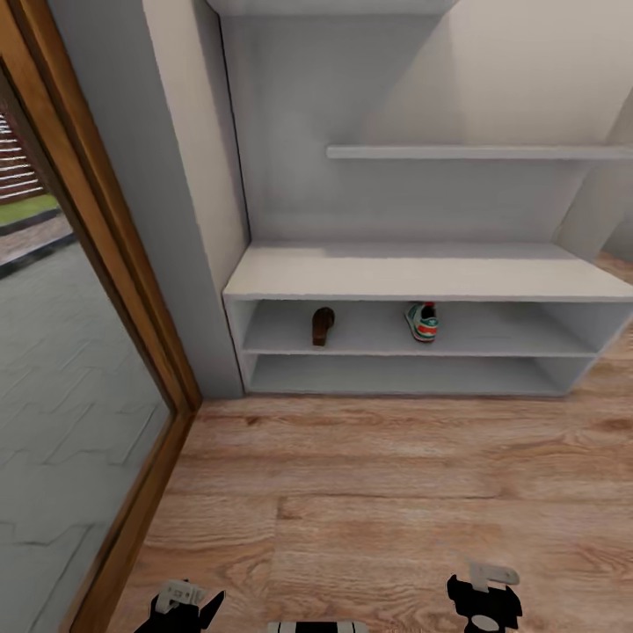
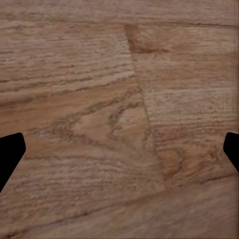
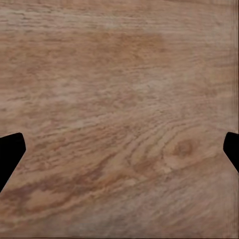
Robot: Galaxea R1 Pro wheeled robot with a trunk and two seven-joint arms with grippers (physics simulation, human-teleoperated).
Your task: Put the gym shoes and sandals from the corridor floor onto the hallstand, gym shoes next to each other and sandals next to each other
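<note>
While both arms hang low at the near edge of the head view, the shoes that show are already up on the hallstand [image 1: 422,272]: one gym shoe [image 1: 423,322] sits on the upper of the two open shelf levels, heel end facing out with its green and orange showing, roughly in the middle of that shelf. One dark brown sandal [image 1: 323,325] is on the same level, off to the left of the sneaker and well apart from it, so they're not side by side. Lower shelf level looks bare from here, and so does the bench top. Above the bench there's a floating wall shelf [image 1: 479,152] running off to the right. Left of the unit is a white wall section, then the wood-framed glass door [image 1: 105,264] with grey paving visible through it. The corridor floor [image 1: 396,492] spreads out in front of the rack, light wood planks with plenty of grain. Left gripper [image 1: 183,605] and right gripper [image 1: 483,598] are both down near that floor. In both wrist views the dark fingertips [image 2: 10,154] [image 3: 10,154] sit way out at opposite edges with just planks between them, so both claws are spread wide and holding nothing.
</note>
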